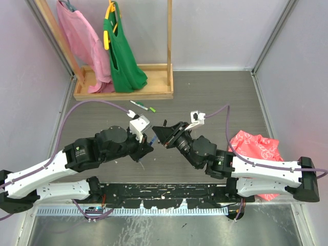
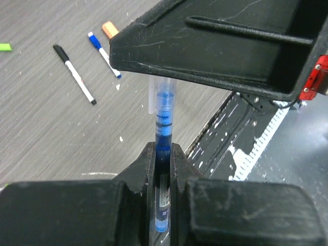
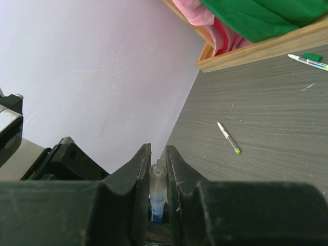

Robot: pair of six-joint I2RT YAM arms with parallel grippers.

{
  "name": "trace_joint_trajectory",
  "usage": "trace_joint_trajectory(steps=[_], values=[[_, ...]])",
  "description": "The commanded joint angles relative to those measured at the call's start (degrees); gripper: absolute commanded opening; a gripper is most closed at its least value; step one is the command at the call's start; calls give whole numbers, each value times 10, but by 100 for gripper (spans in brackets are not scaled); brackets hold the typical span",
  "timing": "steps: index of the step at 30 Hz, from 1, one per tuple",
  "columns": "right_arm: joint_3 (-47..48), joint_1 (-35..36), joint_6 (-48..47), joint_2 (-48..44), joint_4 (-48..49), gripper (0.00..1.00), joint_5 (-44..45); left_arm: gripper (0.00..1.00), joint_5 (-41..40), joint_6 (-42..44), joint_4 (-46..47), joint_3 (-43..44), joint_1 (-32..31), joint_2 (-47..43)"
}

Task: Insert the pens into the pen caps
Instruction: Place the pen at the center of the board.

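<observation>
Over mid-tabletop: left gripper [image 2: 163, 151] and right gripper [image 3: 158, 154] meet nose to nose, raised off the tabletop [image 1: 215, 97], probably so that pen and cap share one axis.
Left gripper: closed on the blue pen [image 2: 163, 138]; barrel clamped, tip end left free and aimed at the other gripper.
Right gripper: closed on a clear cap [image 3: 158, 179], mouth turned toward the pen.
Fit: pen tip appears part-way inside the cap; a straight push likely seats it.
Waiting pieces: black pen [image 2: 74, 74], blue-ended pen [image 2: 104, 54] and orange cap [image 2: 110, 29] lie near one another; green pen [image 1: 142, 106] lies near the wooden rack [image 1: 154, 95].
Writing: small print on the clamped barrel, too blurred to read; no brand legible.
</observation>
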Motion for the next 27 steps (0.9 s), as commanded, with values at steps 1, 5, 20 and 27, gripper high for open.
trace_joint_trajectory(steps=[1,5,20,27], values=[[-41,102,34,64,-128,0,-121,0,-82,10,272,78,15,-4],[-44,138,54,98,-117,0,-105,0,-81,7,277,84,16,1],[-60,206,96,155,-93,0,-65,0,-94,10,295,74,16,-14],[-42,200,71,113,-134,0,-22,0,-89,3,293,57,16,-25]])
